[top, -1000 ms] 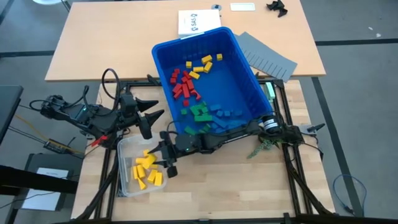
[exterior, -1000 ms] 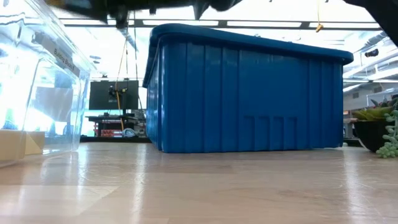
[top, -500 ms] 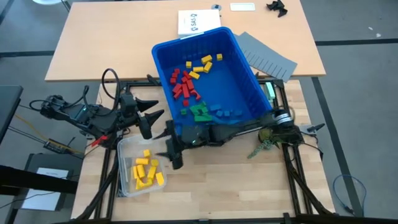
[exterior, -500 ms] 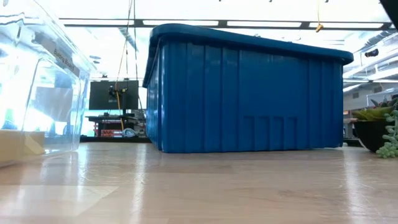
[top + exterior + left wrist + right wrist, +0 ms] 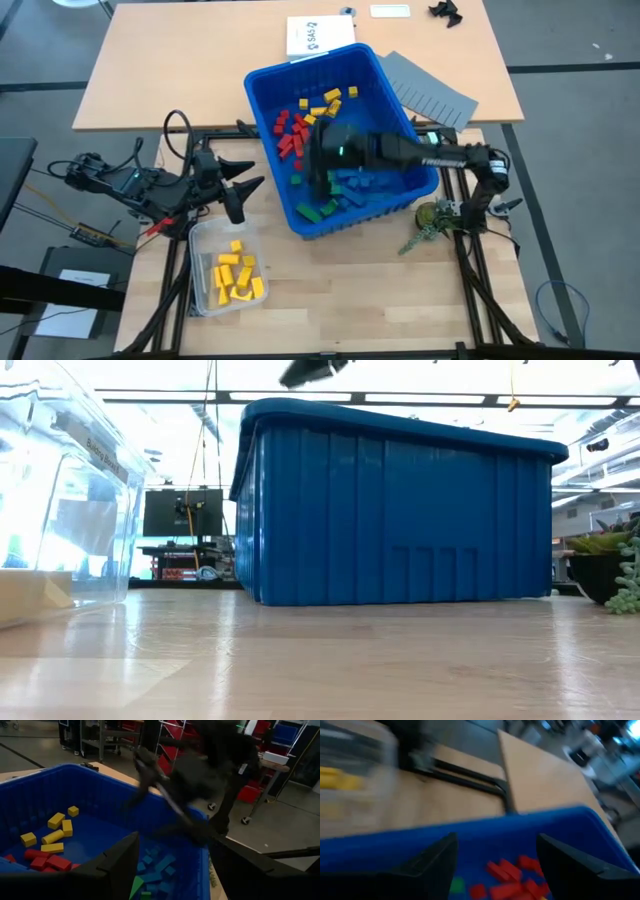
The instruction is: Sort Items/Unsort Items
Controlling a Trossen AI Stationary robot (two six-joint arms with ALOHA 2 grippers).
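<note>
The blue bin (image 5: 395, 100) is the landmark here: the right gripper (image 5: 318, 172) hangs above it, higher than the rim, near the middle, with its two dark fingers (image 5: 432, 865) spread apart and nothing between them. Beneath and around it lie the blocks: red ones (image 5: 292, 138) toward the bin's left wall, yellow ones (image 5: 328, 103) toward its far end, blue ones (image 5: 362, 181) and green ones (image 5: 316, 209) toward its near wall. Just outside the bin's near-left corner stands a clear tub (image 5: 203, 240) that holds only yellow blocks (image 5: 236, 276), so the sorting looks to be going colour by colour, with yellow in hand and a good few yellow pieces left in the bin. The step now appears to be a fresh pick. To do it well, the right gripper should move toward the far end of the bin, choose a yellow block that lies apart from its neighbours, line the fingers across its short sides and come straight down so no red block is nudged or caught along with it; it should close firmly only once both fingers flank the block, then lift clear of the bin's rim before swinging toward the tub. The left gripper (image 5: 242, 183) waits just outside the bin's left wall, above the tub's far edge, fingers apart and empty.
</note>
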